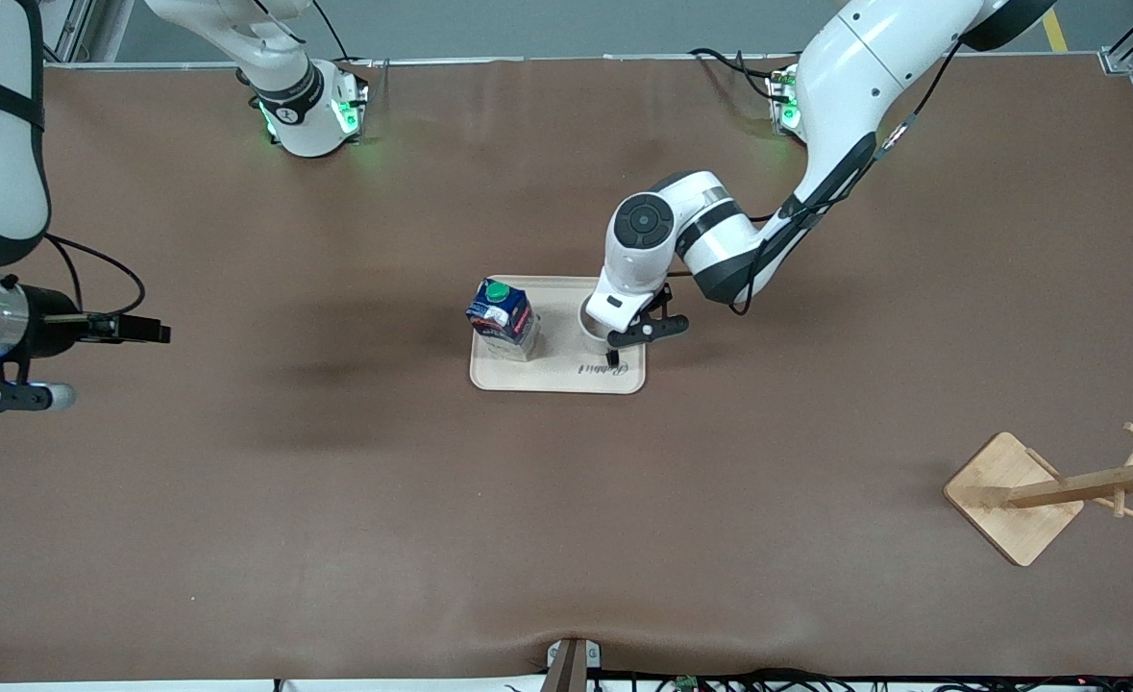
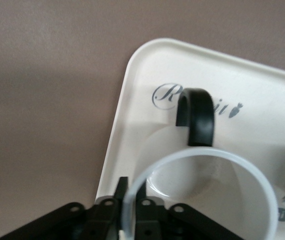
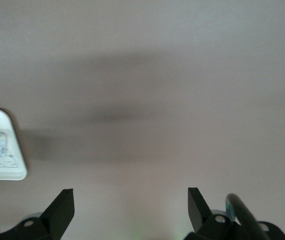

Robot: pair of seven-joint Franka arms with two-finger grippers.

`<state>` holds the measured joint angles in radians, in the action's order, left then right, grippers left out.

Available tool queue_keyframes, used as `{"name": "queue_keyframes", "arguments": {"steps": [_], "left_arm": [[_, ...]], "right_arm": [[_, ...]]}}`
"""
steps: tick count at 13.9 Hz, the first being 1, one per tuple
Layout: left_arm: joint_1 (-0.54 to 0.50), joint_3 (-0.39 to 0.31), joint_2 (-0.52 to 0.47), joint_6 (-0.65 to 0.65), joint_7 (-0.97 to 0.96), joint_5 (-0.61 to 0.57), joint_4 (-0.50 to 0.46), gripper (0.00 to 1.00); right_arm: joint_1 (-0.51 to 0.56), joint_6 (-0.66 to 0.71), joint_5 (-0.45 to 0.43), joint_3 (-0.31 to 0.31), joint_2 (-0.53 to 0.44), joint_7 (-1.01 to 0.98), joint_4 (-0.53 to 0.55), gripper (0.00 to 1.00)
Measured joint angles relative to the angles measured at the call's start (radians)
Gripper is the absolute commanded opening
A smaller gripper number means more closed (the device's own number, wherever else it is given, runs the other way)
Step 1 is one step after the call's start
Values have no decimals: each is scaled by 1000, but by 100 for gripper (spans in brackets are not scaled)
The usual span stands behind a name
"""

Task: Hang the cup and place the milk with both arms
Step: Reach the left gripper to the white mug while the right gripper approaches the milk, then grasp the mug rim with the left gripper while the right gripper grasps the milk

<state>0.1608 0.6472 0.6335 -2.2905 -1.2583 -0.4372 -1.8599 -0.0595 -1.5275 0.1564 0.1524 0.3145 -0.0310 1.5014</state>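
The white cup point(image 1: 593, 327) stands on the cream tray point(image 1: 556, 380) in the middle of the table. My left gripper point(image 1: 612, 348) is down on it. In the left wrist view the fingers point(image 2: 123, 189) are shut on the cup's rim point(image 2: 202, 154), one inside and one outside. The black handle point(image 2: 197, 117) points away from the gripper. The milk point(image 1: 504, 317), dark blue with a green cap, stands on the same tray beside the cup, toward the right arm's end. My right gripper point(image 1: 18, 396) waits open and empty point(image 3: 131, 200) over bare table at the right arm's end.
A wooden cup rack point(image 1: 1056, 490) with pegs on a square base stands toward the left arm's end, nearer to the front camera than the tray. A corner of the tray point(image 3: 13, 172) shows in the right wrist view. The table is covered in brown cloth.
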Motion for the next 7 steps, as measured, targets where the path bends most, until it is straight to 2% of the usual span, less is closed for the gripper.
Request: {"name": "queue_keyframes", "arguments": {"steps": [4, 7], "left_arm": [[-23, -3, -9, 8, -1, -5, 56, 0], [-82, 0, -62, 65, 9, -8, 98, 0]], "right_arm": [[-149, 2, 20, -12, 16, 165, 3, 100], [-279, -45, 23, -16, 17, 257, 6, 100]]}}
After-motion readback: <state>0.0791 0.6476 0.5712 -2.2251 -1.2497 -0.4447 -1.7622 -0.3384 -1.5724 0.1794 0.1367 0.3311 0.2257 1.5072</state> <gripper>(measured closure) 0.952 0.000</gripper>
